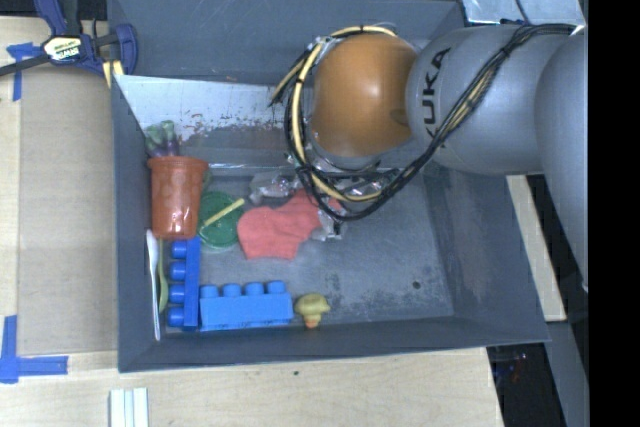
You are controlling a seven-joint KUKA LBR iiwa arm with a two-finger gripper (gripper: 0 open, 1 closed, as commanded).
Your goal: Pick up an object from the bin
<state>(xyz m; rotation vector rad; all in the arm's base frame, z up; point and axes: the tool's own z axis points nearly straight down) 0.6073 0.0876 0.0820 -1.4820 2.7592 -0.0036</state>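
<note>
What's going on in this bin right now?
A KUKA arm reaches into the grey bin from the right. Its gripper is low over the upper right edge of a soft red lump on the bin floor. Whether it has hold of the lump cannot be seen. Left of the lump lie a green disc and an orange cup on its side. Blue bricks and a small yellow piece sit along the front wall.

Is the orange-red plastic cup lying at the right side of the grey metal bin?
No, the cup lies by the bin's left wall, above blue bricks.
</note>
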